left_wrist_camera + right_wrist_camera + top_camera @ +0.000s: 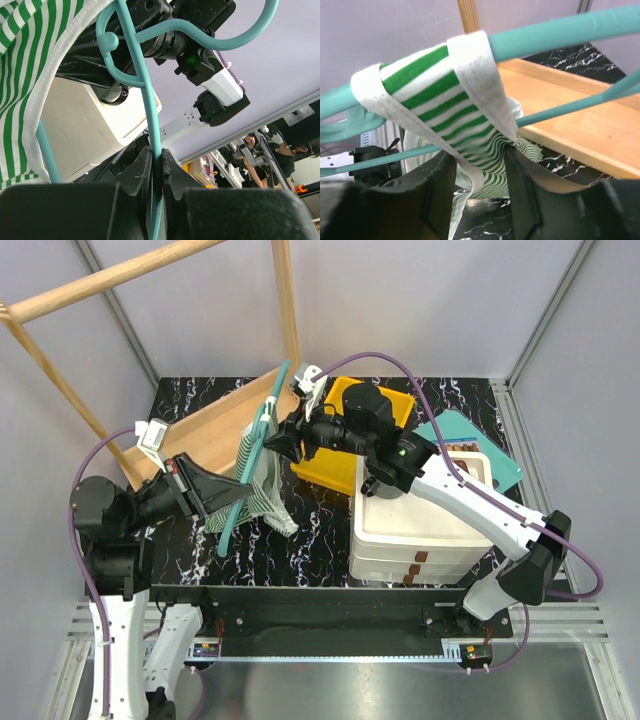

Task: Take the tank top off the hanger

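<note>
Tank top (262,485): draped on the hanger (230,528), in the air above the middle of the desk (330,540), slightly toward the left edge, just in front of the wooden rack (215,425). Soft, thin and very light by the look of it. No stiffness to push against, so likely to stretch and bunch rather than slide off in one piece.

Narrow strap (445,90) looped over the hanger's upper arm, white binding along both edges. Best place to take hold: right at that loop, then up and outward past the end of the arm. Probably some cling of cloth on plastic, with a risk of snagging at the shoulder tip if dragged along the bar instead of lifted off it.

Left gripper (156,160): narrowed hard on the hanger's thin teal rod, nothing else in the grip, steadying the frame.

Right gripper (477,172): fingers (437,185) set either side of the strap's lower run, cloth between them. Merely straddled, not yet pinched.

Hanger thin and probably springy, so liable to flex or twist in the left grip under a strong tug. Better a gentle, short pull.
</note>
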